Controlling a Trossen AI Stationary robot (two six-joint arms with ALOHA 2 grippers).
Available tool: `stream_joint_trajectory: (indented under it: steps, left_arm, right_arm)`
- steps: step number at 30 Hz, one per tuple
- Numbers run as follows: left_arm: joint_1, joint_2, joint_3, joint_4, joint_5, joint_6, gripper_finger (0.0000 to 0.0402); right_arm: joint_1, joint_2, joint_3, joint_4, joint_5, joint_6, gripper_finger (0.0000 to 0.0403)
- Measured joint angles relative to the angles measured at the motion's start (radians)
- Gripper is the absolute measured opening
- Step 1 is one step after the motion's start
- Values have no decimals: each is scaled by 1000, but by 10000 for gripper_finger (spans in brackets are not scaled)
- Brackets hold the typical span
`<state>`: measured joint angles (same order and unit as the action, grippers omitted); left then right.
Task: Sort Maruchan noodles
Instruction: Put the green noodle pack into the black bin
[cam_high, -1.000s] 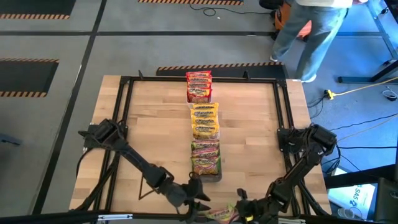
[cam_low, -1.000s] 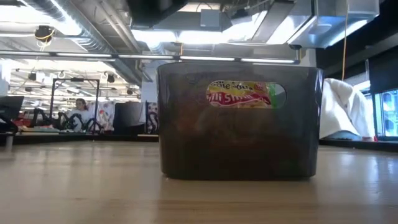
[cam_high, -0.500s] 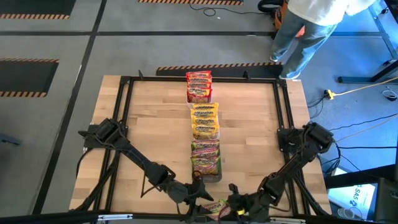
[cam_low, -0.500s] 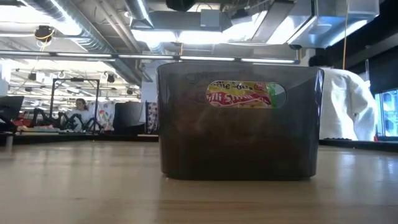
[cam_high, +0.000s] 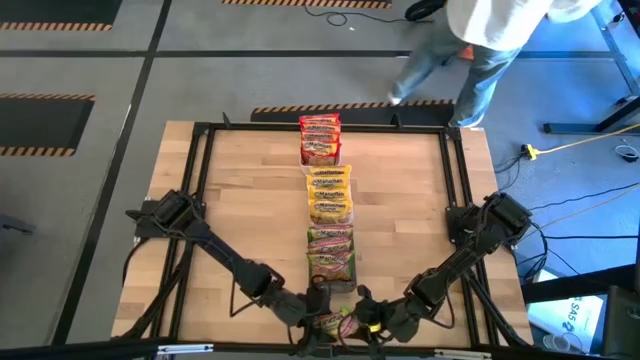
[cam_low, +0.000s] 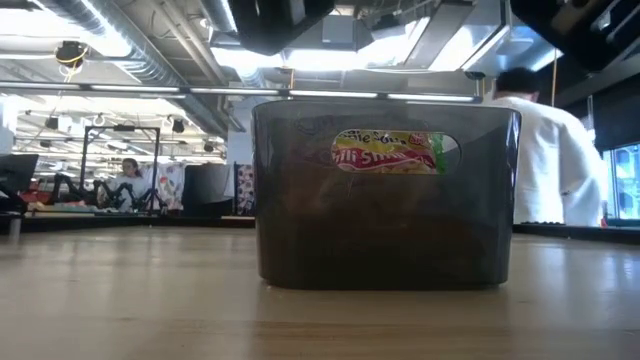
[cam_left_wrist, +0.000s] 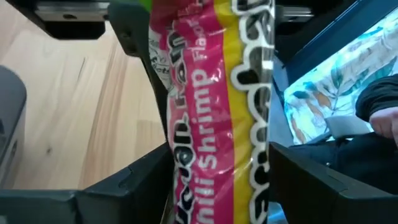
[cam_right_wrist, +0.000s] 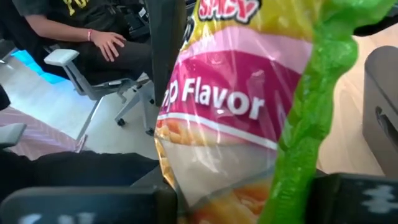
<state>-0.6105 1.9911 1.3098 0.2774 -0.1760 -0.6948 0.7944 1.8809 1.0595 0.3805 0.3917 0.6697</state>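
A green-and-pink Maruchan packet (cam_high: 337, 323) hangs at the table's near edge between my two grippers. My left gripper (cam_high: 316, 320) is part open around it on the left, and my right gripper (cam_high: 372, 323) is shut on it from the right. The packet (cam_left_wrist: 211, 112) fills the left wrist view, and the same packet (cam_right_wrist: 249, 112) fills the right wrist view. Red-orange packets stand in a white tray (cam_high: 320, 140), yellow ones in a clear tray (cam_high: 329, 195), and green-and-pink ones in a dark tray (cam_high: 331, 255). The low view shows that dark tray (cam_low: 385, 200) with a packet (cam_low: 395, 152) behind its handle hole. My left gripper has the packet between its two open fingers (cam_left_wrist: 143, 174), which stand on either side of its pink-and-yellow face (cam_left_wrist: 205, 162). The packet is clear of the table. My right gripper pinches the packet's other end between its fingers (cam_right_wrist: 149, 199), near the green crimped seam (cam_right_wrist: 311, 124); the packet is lifted.
The three trays stand in a row down the table's middle line, from the far edge toward the near edge. A black frame (cam_high: 200, 200) runs around the table. A person (cam_high: 480, 40) walks beyond the far edge, and another person (cam_right_wrist: 93, 31) sits beyond the near edge.
My right gripper has carried the green-and-pink packet along the near edge toward the table's left, up to my left gripper, which has stayed in place. The packet now sits between both grippers. The person beyond the far edge has walked leftward.
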Motion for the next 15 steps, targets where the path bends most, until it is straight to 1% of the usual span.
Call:
stream_joint_trajectory:
  steps: [4, 6, 9, 12, 15]
  left_arm:
    - [5, 0, 0, -24, 13, -30, 239]
    - [8, 0, 0, -24, 18, -33, 224]
    - [9, 0, 0, -35, 18, -31, 191]
    - [10, 0, 0, -55, 20, -24, 154]
    - [10, -1, 0, -59, 22, 9, 132]
  right_arm:
    - [-13, 0, 0, 14, -15, -13, 104]
    - [-21, -1, 0, 15, -29, -16, 106]
    - [-29, -1, 0, 14, -36, -16, 116]
    - [-39, -1, 0, 10, -79, 6, 141]
    - [-45, -1, 0, 12, -115, 7, 177]
